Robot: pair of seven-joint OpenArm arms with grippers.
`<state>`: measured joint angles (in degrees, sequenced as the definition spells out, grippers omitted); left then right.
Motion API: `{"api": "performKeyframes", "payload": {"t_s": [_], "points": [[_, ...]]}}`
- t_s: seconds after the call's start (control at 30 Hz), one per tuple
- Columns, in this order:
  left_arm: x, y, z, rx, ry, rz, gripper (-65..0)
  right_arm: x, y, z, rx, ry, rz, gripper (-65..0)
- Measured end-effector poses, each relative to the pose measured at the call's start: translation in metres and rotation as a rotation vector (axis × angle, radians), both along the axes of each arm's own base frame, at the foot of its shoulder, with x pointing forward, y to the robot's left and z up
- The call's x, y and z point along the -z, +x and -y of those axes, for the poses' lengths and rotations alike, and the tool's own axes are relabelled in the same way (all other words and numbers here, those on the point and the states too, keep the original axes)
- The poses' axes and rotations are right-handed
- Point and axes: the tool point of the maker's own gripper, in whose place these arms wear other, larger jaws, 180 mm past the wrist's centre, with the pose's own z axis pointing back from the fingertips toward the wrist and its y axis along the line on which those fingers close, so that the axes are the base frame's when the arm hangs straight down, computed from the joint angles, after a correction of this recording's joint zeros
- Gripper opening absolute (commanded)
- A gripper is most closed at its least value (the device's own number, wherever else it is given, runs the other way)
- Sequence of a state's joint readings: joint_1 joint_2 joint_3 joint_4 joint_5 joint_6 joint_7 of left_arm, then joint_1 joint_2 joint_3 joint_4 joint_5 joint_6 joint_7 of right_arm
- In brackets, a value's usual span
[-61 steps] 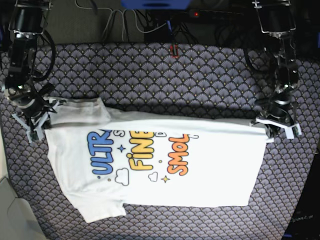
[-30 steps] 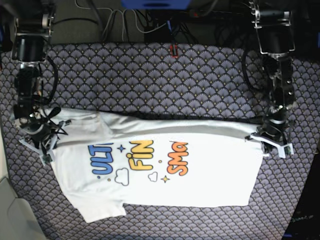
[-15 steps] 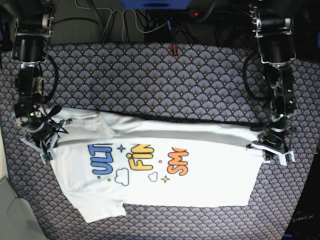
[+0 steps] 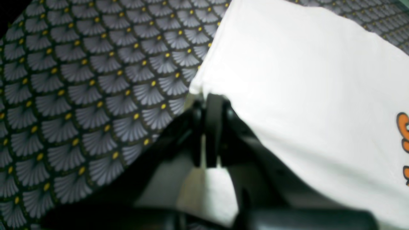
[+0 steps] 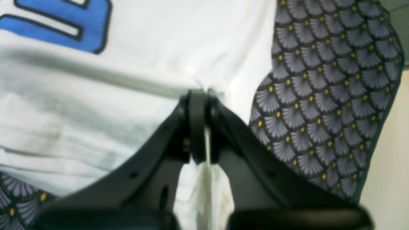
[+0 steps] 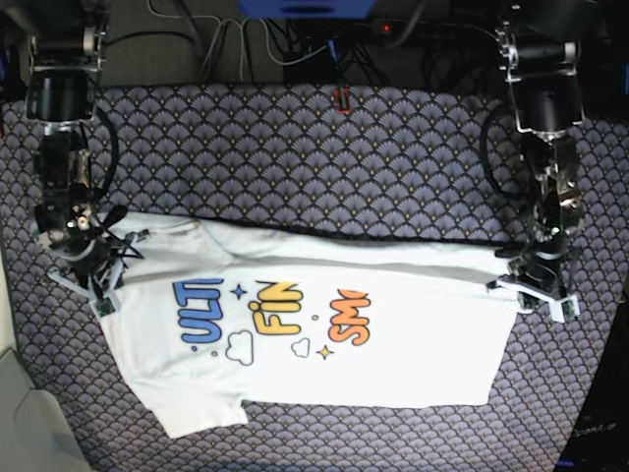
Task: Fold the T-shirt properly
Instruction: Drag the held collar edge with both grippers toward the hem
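Observation:
The white T-shirt point(image 6: 393, 344) lies print side up on the fan-patterned cloth. Its far edge is folded over toward the near side as a plain white band that covers the tops of the blue, yellow and orange letters. My left gripper point(image 6: 528, 292), on the base view's right, is shut on the folded edge at the hem corner. The left wrist view shows its jaws point(image 4: 207, 99) pinching white fabric point(image 4: 303, 80). My right gripper point(image 6: 96, 293), on the left, is shut on the fold at the shoulder end. The right wrist view shows it point(image 5: 199, 95) pinching fabric point(image 5: 127, 80) just below the blue letters.
The grey fan-patterned cloth point(image 6: 344, 157) covers the table. Cables point(image 6: 275, 49) and a small red object point(image 6: 341, 98) lie along the back edge. A pale surface point(image 6: 15, 413) borders the cloth at the near left. One sleeve point(image 6: 201, 413) sticks out at the near left.
Both grippers have moved toward the near side, dragging the shirt's far edge over the print. The fold now covers more of the letter tops than two seconds ago.

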<state>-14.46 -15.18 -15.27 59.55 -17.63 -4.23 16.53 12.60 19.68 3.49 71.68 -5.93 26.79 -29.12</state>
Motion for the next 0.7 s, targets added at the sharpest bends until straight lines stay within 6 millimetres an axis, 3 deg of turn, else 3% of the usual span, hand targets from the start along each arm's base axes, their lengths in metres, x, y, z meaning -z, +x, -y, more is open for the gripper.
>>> {"api": "performKeyframes", "payload": {"t_s": [0.1,0.2,0.3,0.43,0.57,0.7], "points": [[0.002,0.0,0.0,0.001,-0.001,-0.004,-61.8,0.001,0.0,-0.002,-0.008,-0.003,-0.003,-65.0],[0.0,0.001,0.0,-0.001,-0.002,0.001,-50.0,0.001,0.0,-0.002,-0.007,-0.004,-0.004,-65.0],[-0.001,0.001,0.0,-0.001,0.0,0.002,-41.2,0.001,0.0,-0.002,-0.007,-0.004,-0.003,-57.6],[-0.001,0.001,0.0,0.0,0.0,0.002,-41.1,0.003,-0.002,0.0,0.0,-0.014,-0.023,-45.1],[0.0,0.0,0.0,0.0,0.001,-0.001,-41.1,0.003,-0.003,0.002,0.005,-0.014,-0.024,-38.1],[0.007,-0.009,-0.003,-0.006,-0.004,-0.011,-40.8,0.003,-0.005,0.005,0.01,-0.024,-0.034,-36.0]]}}
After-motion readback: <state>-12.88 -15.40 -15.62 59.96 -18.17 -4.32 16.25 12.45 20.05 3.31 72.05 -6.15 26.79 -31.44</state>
